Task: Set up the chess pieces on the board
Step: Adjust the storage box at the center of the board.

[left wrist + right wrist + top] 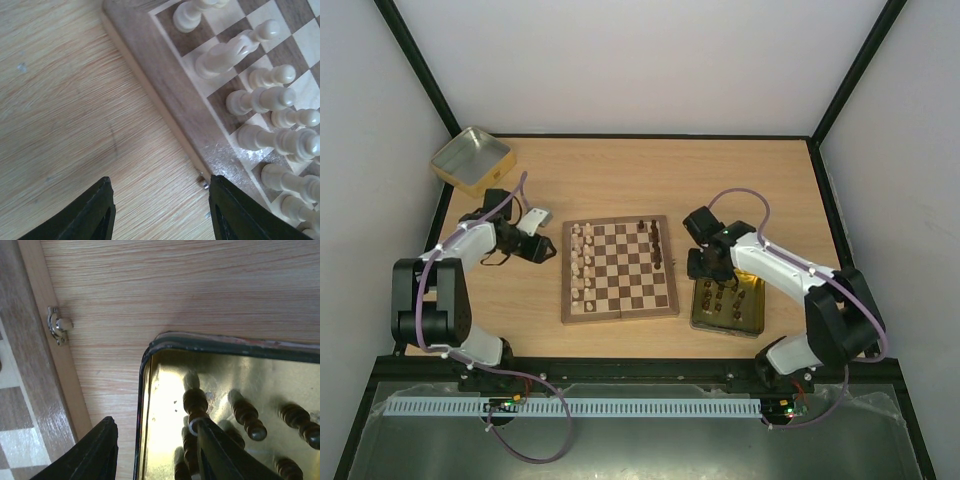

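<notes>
Right gripper point(155, 457) first: caught it spread open astride the left rim of the gold tin point(162, 385), one finger outside over the table point(175, 290), the other inside among the dark pieces point(246, 416), with nothing clamped between. Spotted the left gripper point(160, 212) parted too, hanging over bare wood just off the left edge of the board point(170, 85) and gripping nothing. From above, placed that board mid-table between the two arms, close to square, light and dark checks inside a pale wood rim, its edges turned a touch off the table's. Counted two files of pale pieces point(582, 262) along its left side, both lines running near to far. Picked out, up close, upright cream figures with round heads, one to a square, a knight point(225, 52) among them. Noted a small cluster of dark ones on the far right squares. Found the remainder in the tin just right of the board, under the right arm: brown, ringed, knob-topped. Could not tell standing from lying there. Glimpsed a small metal clasp point(59, 325) on the board's rim. Logged a second tin point(472, 160) at the table's far left corner, well apart.
</notes>
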Action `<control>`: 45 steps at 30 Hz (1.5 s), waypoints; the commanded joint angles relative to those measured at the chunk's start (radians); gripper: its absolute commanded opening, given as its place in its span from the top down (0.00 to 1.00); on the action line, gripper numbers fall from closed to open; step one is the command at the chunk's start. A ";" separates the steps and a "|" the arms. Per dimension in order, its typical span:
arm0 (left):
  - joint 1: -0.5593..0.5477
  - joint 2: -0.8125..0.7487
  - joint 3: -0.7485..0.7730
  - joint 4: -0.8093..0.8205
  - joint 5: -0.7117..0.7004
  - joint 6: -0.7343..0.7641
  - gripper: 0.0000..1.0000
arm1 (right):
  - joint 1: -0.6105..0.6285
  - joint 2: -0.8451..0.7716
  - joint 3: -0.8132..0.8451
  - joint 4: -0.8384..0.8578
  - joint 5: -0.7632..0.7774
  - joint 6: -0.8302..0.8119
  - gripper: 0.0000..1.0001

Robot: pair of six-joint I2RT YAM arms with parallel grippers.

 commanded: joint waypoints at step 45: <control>-0.061 0.041 -0.010 0.029 -0.034 -0.031 0.40 | 0.129 -0.067 -0.121 0.065 -0.123 0.138 0.83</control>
